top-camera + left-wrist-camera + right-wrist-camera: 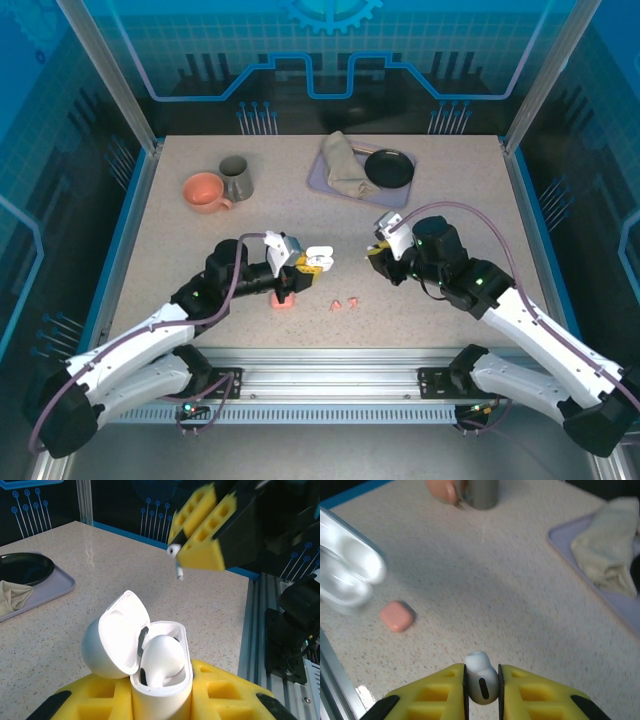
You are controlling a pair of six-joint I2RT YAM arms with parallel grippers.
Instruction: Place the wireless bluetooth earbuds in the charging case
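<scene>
**Holding the open case, pinching a loose white earbud**

Clamping the white charging case (161, 692) upright between the yellow pads of the left gripper (303, 266), jaws pressed in on its lower body. Showing the lid (117, 637) swung back and open, to the left of the case body in the left wrist view. Cradling one white earbud (162, 657) inside the case, rounded end up.

Pinching a second white earbud (481, 677) tightly between the fingers of the right gripper (482, 700). Hanging to the right of the case in the top view, about level with it and well apart from it, touching nothing else.

Lying shut on the table (450, 200) just in front of the case, toward the arm bases, a salmon-pink case (283, 303). Resting loose to the right of that, near the case, a salmon-pink earbud (337, 303) and a second pink earbud (355, 299), just beside each other.

Carrying a crumpled cloth (345, 165) and a black plate (389, 168) on the lilac tray (322, 182), well beyond the case. Standing side by side far behind the case to its left, a salmon cup (205, 191) and a grey mug (236, 177), contents impossible to tell
</scene>
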